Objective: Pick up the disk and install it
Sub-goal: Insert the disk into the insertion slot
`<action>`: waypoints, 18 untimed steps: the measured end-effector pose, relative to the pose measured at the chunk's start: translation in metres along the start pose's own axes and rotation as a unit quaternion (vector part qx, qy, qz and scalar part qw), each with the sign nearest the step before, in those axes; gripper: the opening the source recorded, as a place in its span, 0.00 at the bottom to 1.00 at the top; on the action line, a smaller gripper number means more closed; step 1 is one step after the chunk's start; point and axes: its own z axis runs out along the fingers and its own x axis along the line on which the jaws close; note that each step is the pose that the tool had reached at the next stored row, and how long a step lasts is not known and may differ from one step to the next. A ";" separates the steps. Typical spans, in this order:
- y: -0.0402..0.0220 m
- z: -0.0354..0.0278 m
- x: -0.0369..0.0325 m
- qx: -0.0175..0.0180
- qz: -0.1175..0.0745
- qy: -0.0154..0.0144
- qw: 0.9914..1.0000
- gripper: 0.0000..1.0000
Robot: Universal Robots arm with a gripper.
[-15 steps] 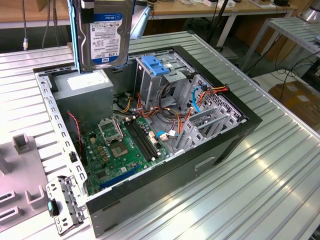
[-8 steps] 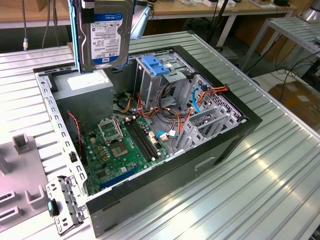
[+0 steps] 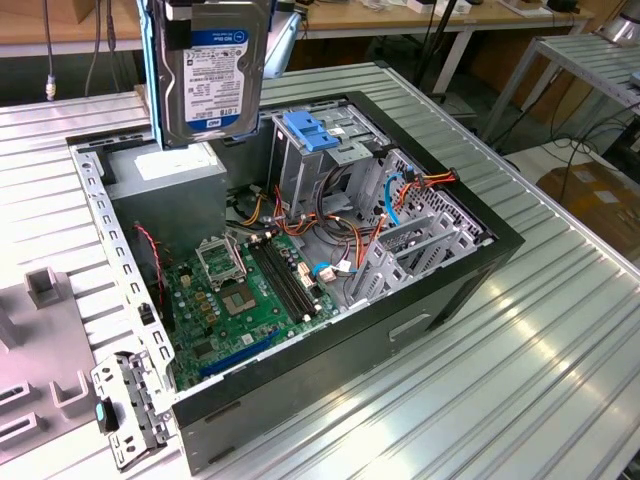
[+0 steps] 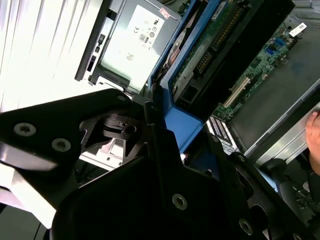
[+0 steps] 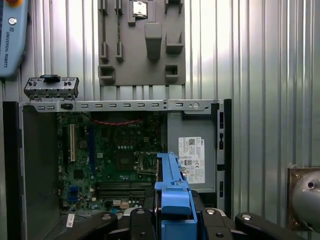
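We find the disk (image 3: pixel 212 75) clear of the table (image 3: pixel 540 370), hanging upright above the open computer case (image 3: pixel 420 320) with its label toward the exterior view. The gripper (image 5: pixel 173 214) is clamped on the disk's upper end, with one finger on each side of the blue rail (image 5: pixel 172 175) in the first wrist view. We judge that this grip leaves the lower end free to enter a bay. The disk hangs over the grey power supply (image 3: pixel 165 170), near the metal drive cage (image 3: pixel 325 165) but apart from it. Pickup is complete; installation is not yet done.
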 end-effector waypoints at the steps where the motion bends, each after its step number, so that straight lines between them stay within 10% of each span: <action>1: 0.0000 0.0000 0.0006 0.000 0.000 0.000 1.000 0.37; 18: -0.0001 0.0000 0.0066 0.000 0.000 0.000 1.000 0.37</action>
